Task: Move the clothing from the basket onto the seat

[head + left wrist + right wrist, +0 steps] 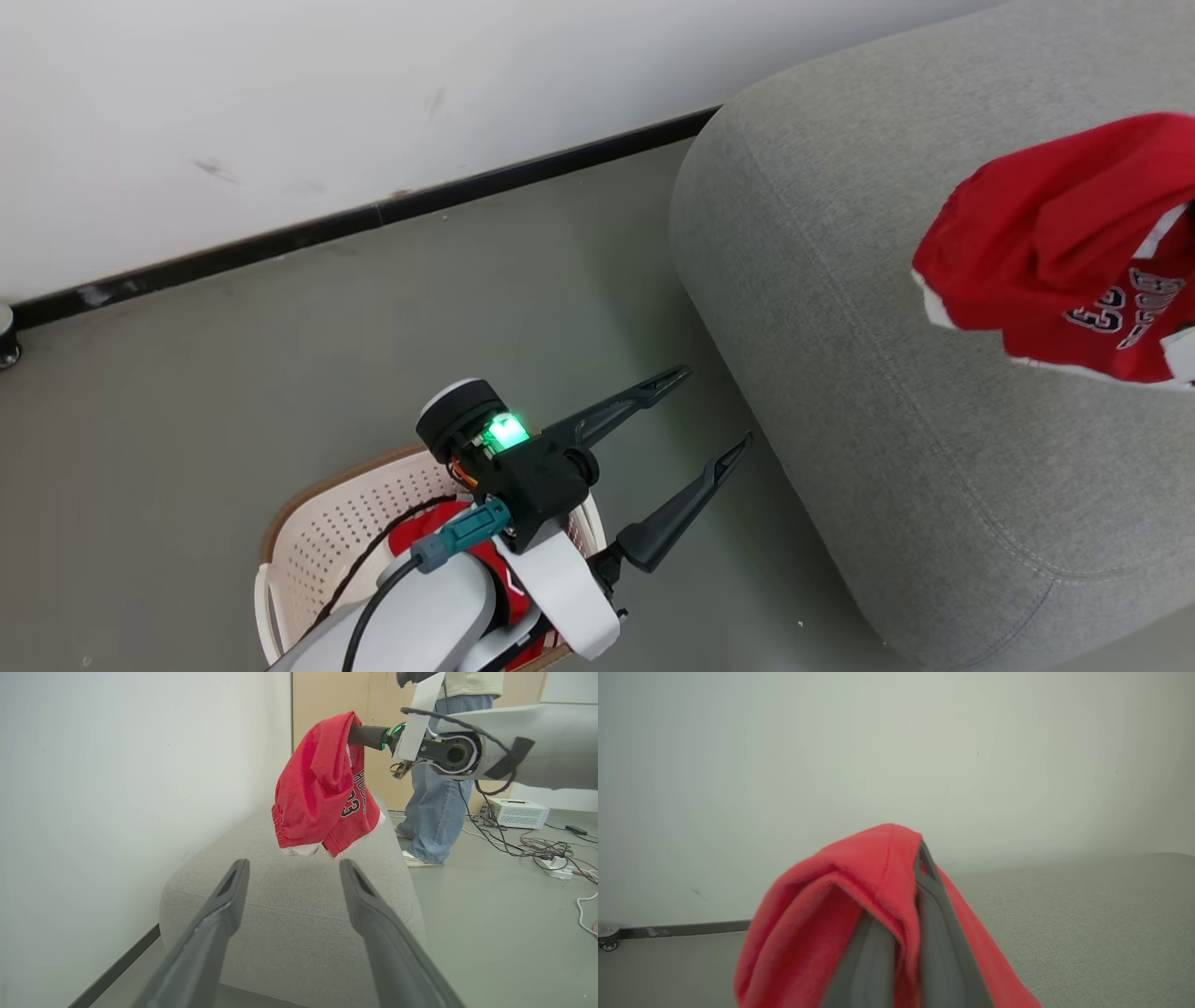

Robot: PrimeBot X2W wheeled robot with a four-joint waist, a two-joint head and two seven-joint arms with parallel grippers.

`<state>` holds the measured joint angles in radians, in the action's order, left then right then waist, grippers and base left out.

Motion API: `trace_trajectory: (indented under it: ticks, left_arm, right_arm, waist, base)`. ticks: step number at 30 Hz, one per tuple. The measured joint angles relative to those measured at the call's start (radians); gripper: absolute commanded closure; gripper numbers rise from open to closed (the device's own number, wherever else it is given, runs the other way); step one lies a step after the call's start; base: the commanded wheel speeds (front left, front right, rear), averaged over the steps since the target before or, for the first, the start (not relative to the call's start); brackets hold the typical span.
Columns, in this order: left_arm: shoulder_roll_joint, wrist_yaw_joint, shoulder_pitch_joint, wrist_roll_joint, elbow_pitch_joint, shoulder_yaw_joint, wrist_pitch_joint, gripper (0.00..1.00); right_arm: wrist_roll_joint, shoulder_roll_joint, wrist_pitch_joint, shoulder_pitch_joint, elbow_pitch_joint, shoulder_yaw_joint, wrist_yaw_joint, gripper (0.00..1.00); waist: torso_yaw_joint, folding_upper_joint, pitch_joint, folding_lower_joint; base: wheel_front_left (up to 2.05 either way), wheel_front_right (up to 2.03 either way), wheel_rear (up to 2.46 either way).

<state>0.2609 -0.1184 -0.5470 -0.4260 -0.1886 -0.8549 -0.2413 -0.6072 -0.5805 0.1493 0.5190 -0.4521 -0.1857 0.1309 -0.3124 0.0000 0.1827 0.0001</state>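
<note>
Here's the right arm out over the large light-grey upholstered seat, and the right jaws are clamped tight together on a red jersey garment with white trim and a black number 23. The soft fabric is draped over the dark fingers and hangs down in a loose bundle above the seat's top surface, in from its long edges. Whether the white hem brushes the cushion, I can't tell.

Over to the left arm: the left jaws stand wide apart with nothing between them. They hang above the grey floor just off the seat's rounded left edge, tips aimed at the seat.

Under that arm sits the cream-white perforated plastic basket with the brown rim, on the floor and clear of the seat. There's more red clothing with white panels lying inside it, partly hidden by the forearm.

A white wall with a dark skirting strip runs behind. In the left wrist view a person in blue jeans and pale shoes stands on the floor past the seat's far end, near a tangle of cables and a white box.
</note>
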Motion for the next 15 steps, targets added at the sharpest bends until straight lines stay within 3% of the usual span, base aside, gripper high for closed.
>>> trace_trajectory:
  ticks: [15]
  left_arm:
    - [0.009, 0.001, -0.084, 0.042, 0.04, -0.003, 0.023, 0.0]
  right_arm:
    - [-0.001, -0.061, 0.0, 0.116, -0.125, 0.1, 0.0, 1.0]
  waist:
    - [0.054, 0.0, 0.1, 0.0]
  base:
    - [0.0, 0.0, 0.0]
